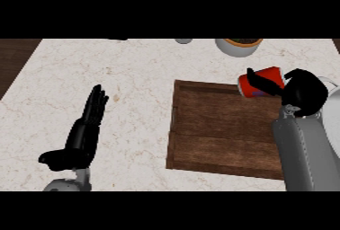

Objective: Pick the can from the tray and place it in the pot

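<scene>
White bowl [238, 46] with brown contents at the marble counter's [126, 81] far edge, small grey object [184, 40] beside it.

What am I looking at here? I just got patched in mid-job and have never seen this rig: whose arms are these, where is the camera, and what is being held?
This single view comes from the robot's head, looking steeply down at a pale marble counter. The two grey forearms entering from the bottom belong to the robot, each ending in a black hand. The left hand is open with fingers straight, resting over the counter and holding nothing. The right hand is curled round a red can, held tilted above the far right corner of the wooden tray. At the right edge, mostly hidden behind that hand, a pale rim shows, probably the pot. At the far edge stands a white bowl with something brown inside.
</scene>
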You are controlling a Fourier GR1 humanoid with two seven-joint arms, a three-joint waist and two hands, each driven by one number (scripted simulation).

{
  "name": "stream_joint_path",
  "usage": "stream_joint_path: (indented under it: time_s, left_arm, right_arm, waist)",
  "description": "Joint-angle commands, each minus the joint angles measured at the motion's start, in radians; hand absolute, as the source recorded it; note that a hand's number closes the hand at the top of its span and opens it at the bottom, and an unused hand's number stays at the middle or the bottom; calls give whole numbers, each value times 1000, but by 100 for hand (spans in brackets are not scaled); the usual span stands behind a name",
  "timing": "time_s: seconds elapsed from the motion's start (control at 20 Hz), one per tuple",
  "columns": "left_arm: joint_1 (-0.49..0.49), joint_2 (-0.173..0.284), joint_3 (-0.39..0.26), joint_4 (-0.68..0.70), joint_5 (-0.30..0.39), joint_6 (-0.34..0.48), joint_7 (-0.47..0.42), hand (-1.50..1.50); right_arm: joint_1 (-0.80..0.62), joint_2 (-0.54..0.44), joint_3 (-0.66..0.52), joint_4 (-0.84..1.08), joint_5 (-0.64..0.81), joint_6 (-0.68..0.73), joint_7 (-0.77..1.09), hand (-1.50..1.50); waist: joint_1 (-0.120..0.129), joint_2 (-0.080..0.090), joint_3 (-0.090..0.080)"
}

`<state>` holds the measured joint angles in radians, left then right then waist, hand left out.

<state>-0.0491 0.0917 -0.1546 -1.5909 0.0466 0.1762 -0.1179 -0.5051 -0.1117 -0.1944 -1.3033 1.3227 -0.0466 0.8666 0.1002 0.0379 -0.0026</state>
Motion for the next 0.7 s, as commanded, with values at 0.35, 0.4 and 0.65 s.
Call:
stream_joint_path:
  time_s: [0.35,0.4,0.65]
  left_arm:
    - [-28,-3,8,38,-5,-3,-6,0]
    - [3,-14,-5,46,-14,3,-34,0]
    - [-5,-25,4,38,-9,18,-5,0]
  right_arm:
    - [-471,-100,-37,455,347,-77,337,150]
    - [-490,-113,-43,474,379,-78,365,150]
    - [-565,-116,-91,589,450,-109,435,150]
  waist:
    - [0,-7,2]
    - [4,-6,1]
    - [-26,-15,3]
